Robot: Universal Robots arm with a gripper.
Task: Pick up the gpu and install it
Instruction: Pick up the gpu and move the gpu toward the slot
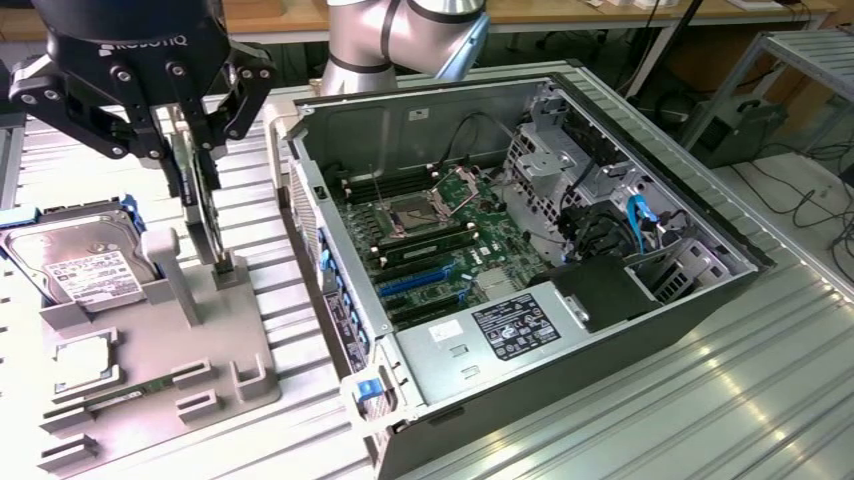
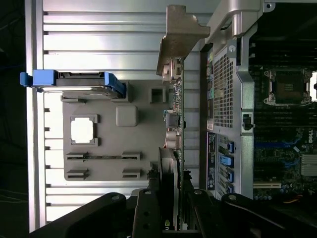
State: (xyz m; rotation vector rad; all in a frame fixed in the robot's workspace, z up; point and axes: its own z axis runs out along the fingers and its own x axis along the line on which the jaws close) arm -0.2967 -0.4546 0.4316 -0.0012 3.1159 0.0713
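At the claw [image 2: 172,198], the fingers stood narrow, pinched on one gpu [image 2: 176,124], which ran edge-on straight out from between them to its pale bracket [image 2: 181,29]. From the exterior view I saw the same grip: the claw [image 1: 191,160] hung over the card [image 1: 207,225], which stood upright on its long edge. Its lower end reached down to a small stand on the tray [image 1: 200,340], and I could not tell whether they touched. The claw body read "ROBOTIQ".

On the grey tray [image 2: 143,163] beyond the card I counted one hard drive [image 1: 87,270] in a blue carrier, one square chip [image 1: 83,360] and one slim memory stick [image 1: 127,390]. The drive's white label was too fine for me to read.

Just beside the tray, toward the exterior view's right, lay one open case [image 1: 561,390] on the ribbed table [image 1: 694,410]. Inside were one board [image 1: 454,250] with one bare socket [image 1: 407,215]. The power supply carried one black label [image 1: 514,325] that I could not read.

Farthest back rose the arm [image 1: 387,40].
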